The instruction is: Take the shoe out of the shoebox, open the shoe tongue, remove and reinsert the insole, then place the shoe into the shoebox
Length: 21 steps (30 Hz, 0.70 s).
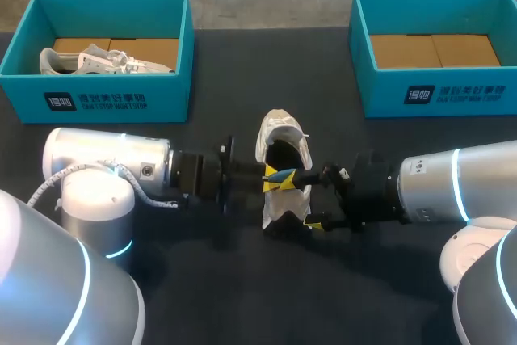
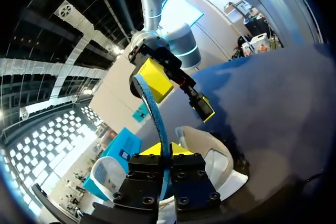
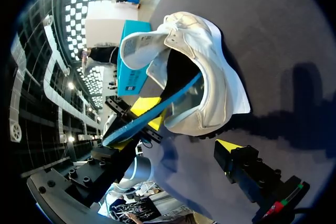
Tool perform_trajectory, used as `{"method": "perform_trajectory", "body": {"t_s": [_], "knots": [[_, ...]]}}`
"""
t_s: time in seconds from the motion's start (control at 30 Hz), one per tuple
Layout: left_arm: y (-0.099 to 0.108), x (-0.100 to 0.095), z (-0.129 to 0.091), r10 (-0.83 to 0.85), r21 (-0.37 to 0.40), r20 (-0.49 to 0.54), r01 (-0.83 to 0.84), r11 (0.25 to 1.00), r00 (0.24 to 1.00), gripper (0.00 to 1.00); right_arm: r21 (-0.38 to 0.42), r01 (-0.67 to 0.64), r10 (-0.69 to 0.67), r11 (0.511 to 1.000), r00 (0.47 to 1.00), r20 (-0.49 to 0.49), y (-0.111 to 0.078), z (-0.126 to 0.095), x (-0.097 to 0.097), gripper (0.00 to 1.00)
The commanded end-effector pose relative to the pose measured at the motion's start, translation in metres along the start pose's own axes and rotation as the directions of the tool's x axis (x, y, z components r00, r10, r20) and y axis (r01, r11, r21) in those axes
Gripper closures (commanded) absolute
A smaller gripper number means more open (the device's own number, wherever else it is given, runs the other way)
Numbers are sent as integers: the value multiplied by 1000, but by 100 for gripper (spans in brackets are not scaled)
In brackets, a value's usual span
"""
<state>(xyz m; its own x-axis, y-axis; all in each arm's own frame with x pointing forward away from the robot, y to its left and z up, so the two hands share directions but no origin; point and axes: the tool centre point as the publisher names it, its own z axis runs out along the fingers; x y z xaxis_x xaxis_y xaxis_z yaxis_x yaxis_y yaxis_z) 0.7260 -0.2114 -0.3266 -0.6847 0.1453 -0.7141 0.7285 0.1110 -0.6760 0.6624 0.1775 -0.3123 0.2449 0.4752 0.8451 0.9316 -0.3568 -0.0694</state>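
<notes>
The left claw (image 2: pixel 160 153) pinches a thin blue insole (image 2: pixel 157 114) that curves up out of the white low-top sneaker (image 1: pixel 281 136) just ahead of it. The right claw (image 1: pixel 297 199) is spread astride the sneaker on the dark counter (image 1: pixel 242 78).

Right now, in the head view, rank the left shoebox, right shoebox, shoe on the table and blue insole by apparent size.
1. Left shoebox and right shoebox: they look alike, so tied for largest.
2. Then the white shoe on the table.
3. Smallest, the blue insole, of which only a short piece shows.
</notes>
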Motion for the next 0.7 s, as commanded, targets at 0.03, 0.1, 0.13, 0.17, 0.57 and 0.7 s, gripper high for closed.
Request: {"method": "perform_trajectory", "body": {"t_s": [0.03,0.1,0.13,0.17,0.57,0.7], "knots": [[2,0,2,9,-7,-9,-9,1000,1000,100,-6,-1,1,1000,1000,8,-2,2,2,0],[5,-1,2,13,-12,-12,-13,1000,1000,100,-6,-1,1,1000,1000,8,-2,2,2,0],[6,-1,3,14,-13,-12,-15,1000,1000,100,-6,-1,1,1000,1000,8,-2,2,2,0],[7,-1,3,17,-15,-12,-17,1000,1000,100,-6,-1,1,1000,1000,8,-2,2,2,0],[17,-4,7,46,-20,-10,-46,999,999,100,-6,-1,1,1000,1000,8,-2,2,2,0],[23,-6,8,48,-26,-10,-48,999,999,100,-6,-1,1,1000,1000,8,-2,2,2,0]]}}
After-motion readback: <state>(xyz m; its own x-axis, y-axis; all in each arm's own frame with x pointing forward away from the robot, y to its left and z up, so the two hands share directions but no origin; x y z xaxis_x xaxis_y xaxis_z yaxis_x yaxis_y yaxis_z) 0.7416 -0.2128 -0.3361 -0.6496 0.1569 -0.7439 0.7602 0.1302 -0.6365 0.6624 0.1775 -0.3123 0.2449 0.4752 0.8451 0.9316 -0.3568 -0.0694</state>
